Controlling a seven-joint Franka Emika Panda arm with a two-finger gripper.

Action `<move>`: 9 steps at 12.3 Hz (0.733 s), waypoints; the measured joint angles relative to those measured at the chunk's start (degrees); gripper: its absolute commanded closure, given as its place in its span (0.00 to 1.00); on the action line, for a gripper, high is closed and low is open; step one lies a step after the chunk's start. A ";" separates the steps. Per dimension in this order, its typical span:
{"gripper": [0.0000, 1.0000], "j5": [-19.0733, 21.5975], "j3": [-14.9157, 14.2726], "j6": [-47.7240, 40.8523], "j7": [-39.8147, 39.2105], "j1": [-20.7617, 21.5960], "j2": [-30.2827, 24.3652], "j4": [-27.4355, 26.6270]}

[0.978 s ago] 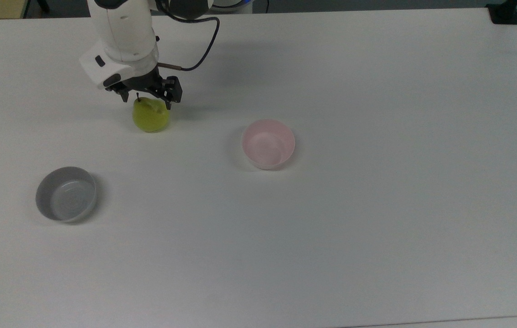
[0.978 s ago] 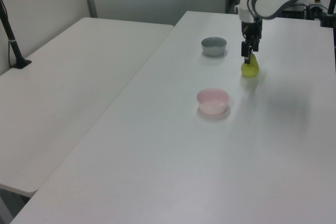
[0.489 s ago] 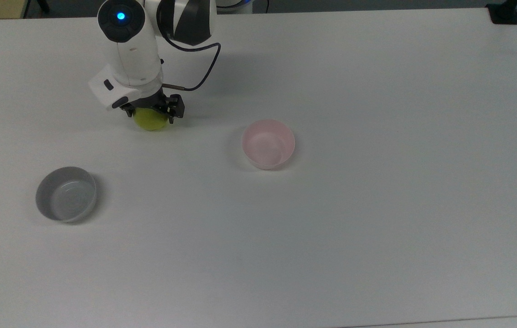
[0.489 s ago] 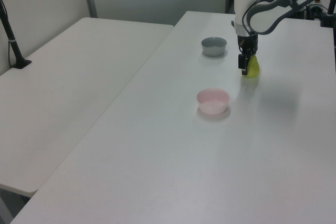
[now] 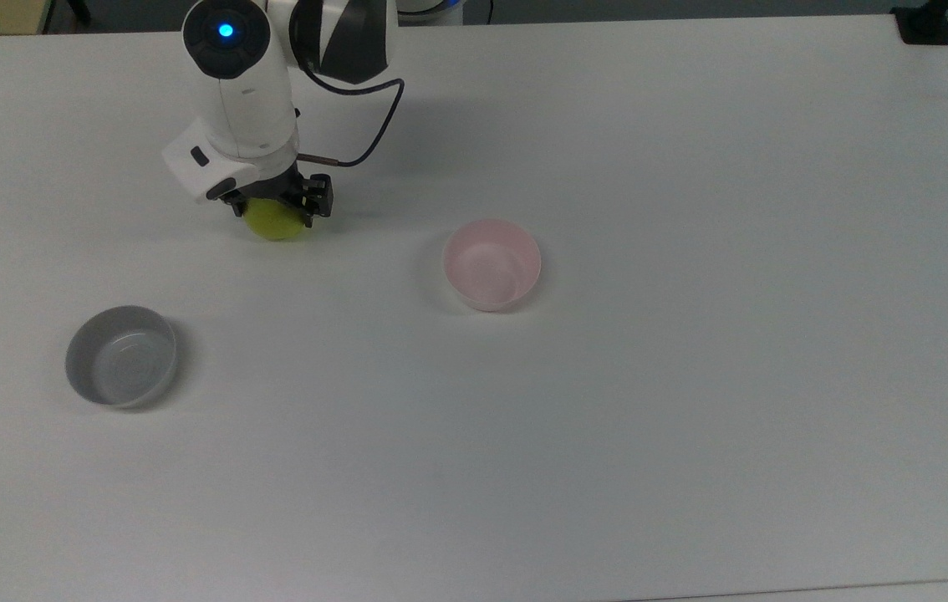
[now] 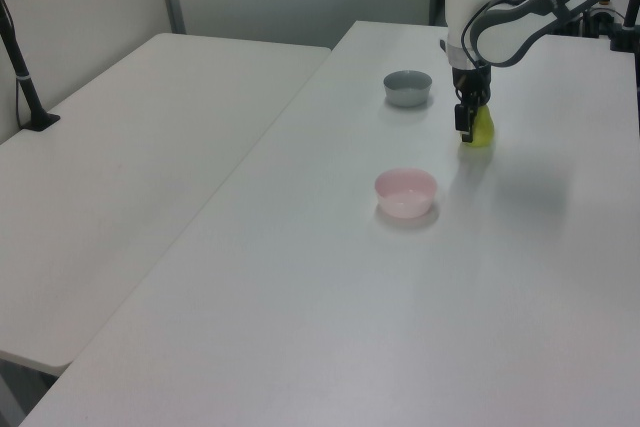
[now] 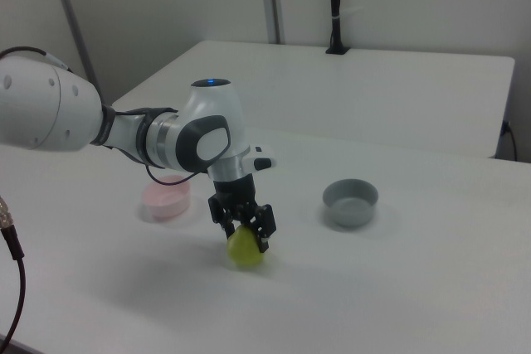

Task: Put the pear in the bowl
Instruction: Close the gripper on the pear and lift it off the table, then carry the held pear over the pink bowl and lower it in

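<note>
the gripper sits low over the pear, its two fingers down either side of the upper part of the fruit. from the right view the fingers bracket the pear closely, but i cannot tell whether they are pressing on it or just beside it, so the grasp is uncertain. the pear rests on the white table, its rounded bottom showing below the gripper.

taking the pink bowl as the landmark: in the top view the pear lies well apart from it, to the top view's left and a little further up. the grey bowl is further off on the same side, lower in the top view. in the left view the pear sits beyond the pink bowl, with the grey bowl further back.

the risks, as i judge them: the pear narrows toward its stem, so fingers set high on the taper may slide upward and off as they squeeze, leaving it on the table or tipping it over. a weak hold could also let it drop during the carry, short of the pink bowl. the light bowl might shift or tip if the pear lands on its rim.
</note>
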 measured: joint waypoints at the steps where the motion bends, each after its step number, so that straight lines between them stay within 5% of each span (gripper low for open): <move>1: 0.43 -0.01 0.00 0.00 0.00 0.00 0.00 0.08; 4: 0.43 -0.09 0.03 -1.82 -0.01 0.08 -0.99 2.18; 9: 0.43 -0.08 0.31 -15.62 -0.02 0.39 -4.31 13.11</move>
